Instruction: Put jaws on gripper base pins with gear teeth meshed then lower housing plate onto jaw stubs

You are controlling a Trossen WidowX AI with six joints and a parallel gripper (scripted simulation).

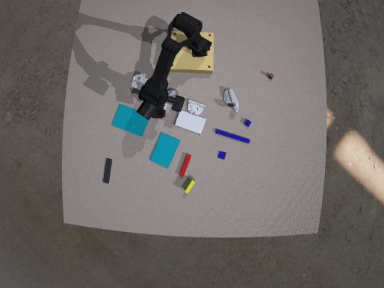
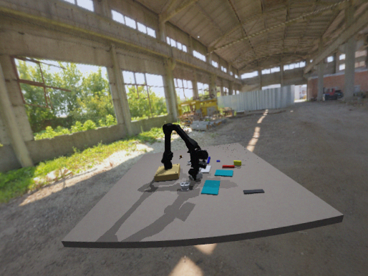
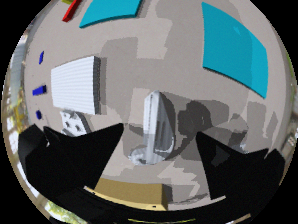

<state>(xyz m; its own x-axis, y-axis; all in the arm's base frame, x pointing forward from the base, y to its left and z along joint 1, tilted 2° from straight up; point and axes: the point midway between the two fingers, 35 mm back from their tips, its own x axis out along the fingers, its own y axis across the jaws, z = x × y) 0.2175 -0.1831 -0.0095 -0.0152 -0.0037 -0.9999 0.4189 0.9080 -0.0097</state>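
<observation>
Gripper (image 1: 169, 103) (image 2: 195, 175) (image 3: 160, 131): wide open, empty, astride first jaw (image 1: 172, 92) (image 2: 199, 176) (image 3: 151, 122), probably to pinch its sides
First jaw: beside white block (image 1: 190, 122) (image 2: 206, 169) (image 3: 74, 85), apart
Second jaw (image 1: 230, 98): across white block (likely waiting its turn)

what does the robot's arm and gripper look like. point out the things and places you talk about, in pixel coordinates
The arm (image 1: 161, 71) (image 2: 167, 146) is matte black throughout, with chunky rounded joints and slimmer links. The gripper (image 3: 160, 131) is black too, its two broad fingers tapering to points in the wrist view. No loose cables or markings can be made out.
</observation>
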